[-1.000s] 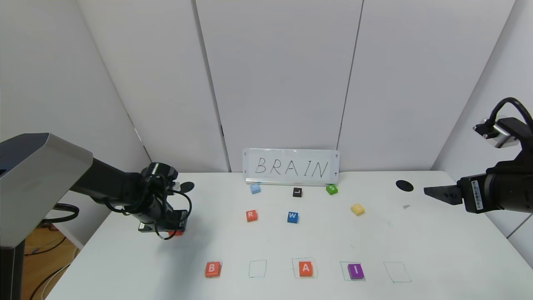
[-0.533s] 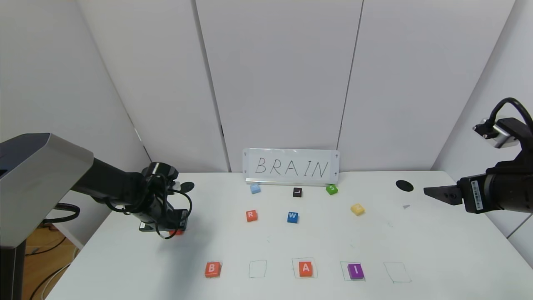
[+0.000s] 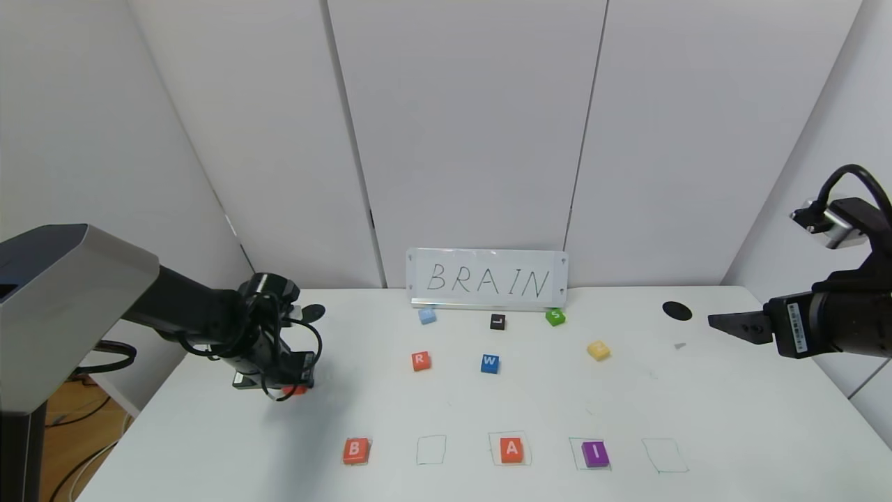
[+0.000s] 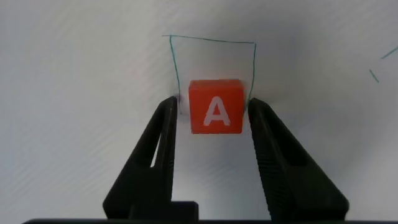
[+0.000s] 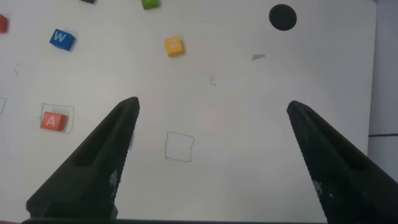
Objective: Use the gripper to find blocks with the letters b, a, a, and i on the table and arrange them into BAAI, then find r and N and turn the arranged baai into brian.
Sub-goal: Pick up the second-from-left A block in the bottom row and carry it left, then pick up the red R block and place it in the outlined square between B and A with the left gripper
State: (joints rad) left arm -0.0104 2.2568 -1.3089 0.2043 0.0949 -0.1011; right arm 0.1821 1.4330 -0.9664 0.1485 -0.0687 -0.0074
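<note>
Orange A block (image 4: 216, 107) sits unmoved between the left claw's (image 4: 214, 118) opening fingers.

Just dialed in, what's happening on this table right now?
The left gripper is low over the table's left side, its open fingers on either side of an orange A block that sits at the edge of a drawn green square. In the front row, B, another A and I are placed; the second square is empty. The right gripper hovers open at the right edge.
</note>
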